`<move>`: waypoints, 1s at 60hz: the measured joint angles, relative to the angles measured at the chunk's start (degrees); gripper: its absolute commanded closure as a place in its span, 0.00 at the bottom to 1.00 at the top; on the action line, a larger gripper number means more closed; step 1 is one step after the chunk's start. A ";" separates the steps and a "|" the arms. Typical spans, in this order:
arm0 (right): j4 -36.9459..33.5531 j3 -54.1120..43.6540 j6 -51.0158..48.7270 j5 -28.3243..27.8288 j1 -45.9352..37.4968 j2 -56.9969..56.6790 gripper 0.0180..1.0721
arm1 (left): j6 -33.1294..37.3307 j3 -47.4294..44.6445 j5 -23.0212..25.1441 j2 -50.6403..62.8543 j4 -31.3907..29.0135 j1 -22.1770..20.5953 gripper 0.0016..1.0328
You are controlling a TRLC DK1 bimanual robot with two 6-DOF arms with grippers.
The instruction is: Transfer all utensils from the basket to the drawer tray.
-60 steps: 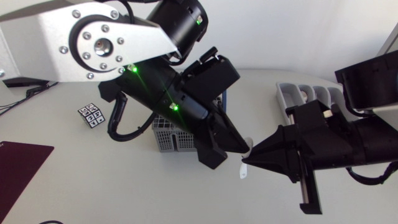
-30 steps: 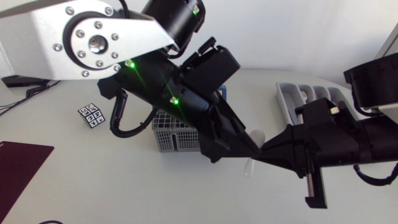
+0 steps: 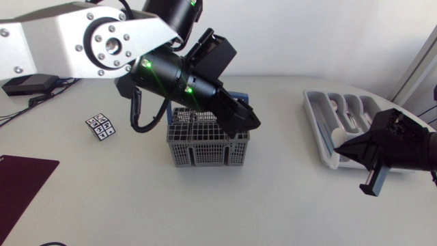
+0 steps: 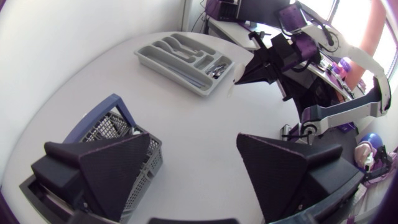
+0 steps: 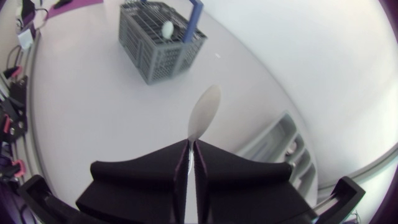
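White tabletop (image 3: 136, 205) carries the grey basket (image 3: 205, 147) at its middle and the drawer tray (image 3: 312, 113) near the right edge. The risk, as I judge it, lies with the spoon (image 5: 204, 112). The right gripper (image 5: 191, 144) pinches it near the neck, so the bowl sits close to the fingertips. It could twist or slip free if it catches the tray's wall, and land on the table or in the wrong compartment. That gripper is closed tight on the handle, just beside the tray. The left gripper (image 4: 194, 142) hangs over the basket's edge with fingers spread wide, holding nothing. More utensils (image 4: 115, 127) lie in the basket.
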 measured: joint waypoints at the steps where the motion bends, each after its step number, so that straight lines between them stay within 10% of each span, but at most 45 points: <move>1: 1.18 -0.39 -0.44 1.18 -0.55 0.09 0.95 | -0.02 -0.04 -0.24 0.17 0.15 0.07 0.05; 60: 48.74 -4.09 -15.98 25.64 -20.98 32.72 0.94 | -0.07 -1.57 -4.48 4.48 2.45 2.82 0.05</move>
